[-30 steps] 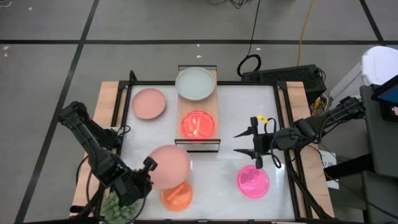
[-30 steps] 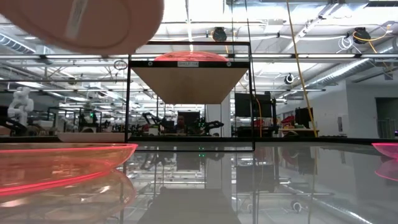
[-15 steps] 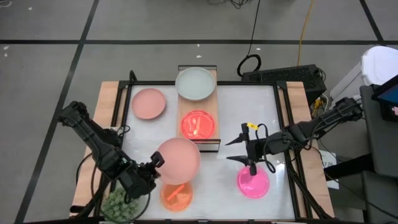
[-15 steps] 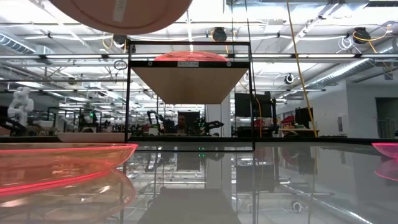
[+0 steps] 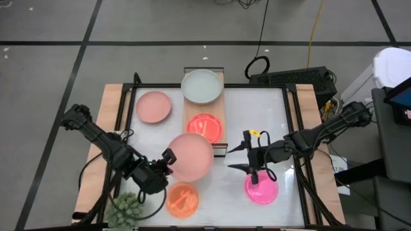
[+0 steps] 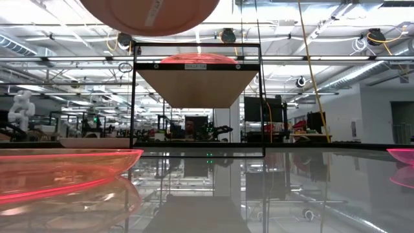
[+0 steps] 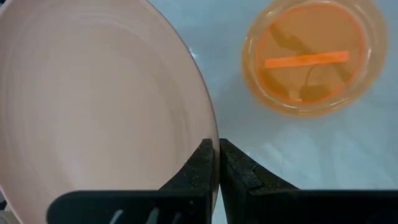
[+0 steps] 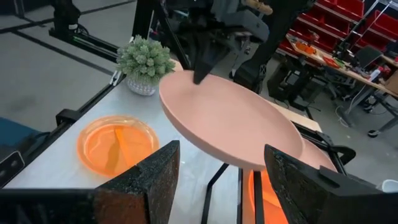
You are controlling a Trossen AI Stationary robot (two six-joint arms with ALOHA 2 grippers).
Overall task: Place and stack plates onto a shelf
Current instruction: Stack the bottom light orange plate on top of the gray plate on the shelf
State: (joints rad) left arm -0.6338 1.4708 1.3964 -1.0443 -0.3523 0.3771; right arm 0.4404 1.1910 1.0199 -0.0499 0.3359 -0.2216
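My left gripper [image 5: 167, 163] is shut on a large dusty pink plate [image 5: 191, 156], held in the air near the shelf's near end. The shelf [image 5: 207, 145] carries a pale green plate [image 5: 201, 86] at its far end and a glowing red-pink plate [image 5: 204, 127] nearer. My right gripper [image 5: 238, 158] stands open and level to the right of the held plate, pointing at it without touching; in its wrist view the plate [image 8: 230, 121] lies ahead of the fingers [image 8: 146, 180]. An orange plate [image 5: 182, 199], a hot pink plate [image 5: 261, 188] and a dusty pink plate [image 5: 153, 106] rest on the table. My left gripper pinches the dusty pink plate's rim [image 7: 210, 134] between its two fingers, on the plate's near-left side. The fingers slant down from the table's near left. The plate is lifted clear of the table, tilted, its hollow side up.
A spiky green plant [image 5: 128, 208] stands at the near left corner. The black shelf frame [image 6: 132, 97] rises in mid-table. Wooden side boards [image 5: 110, 122] and black rails edge the tabletop. Bare tabletop lies between the shelf and the right rail.
My left gripper has carried the dusty pink plate from above the orange plate toward the right and far side, up to the shelf's near end, rolling its wrist. My right gripper, still open, has moved left toward the held plate and sunk a little.
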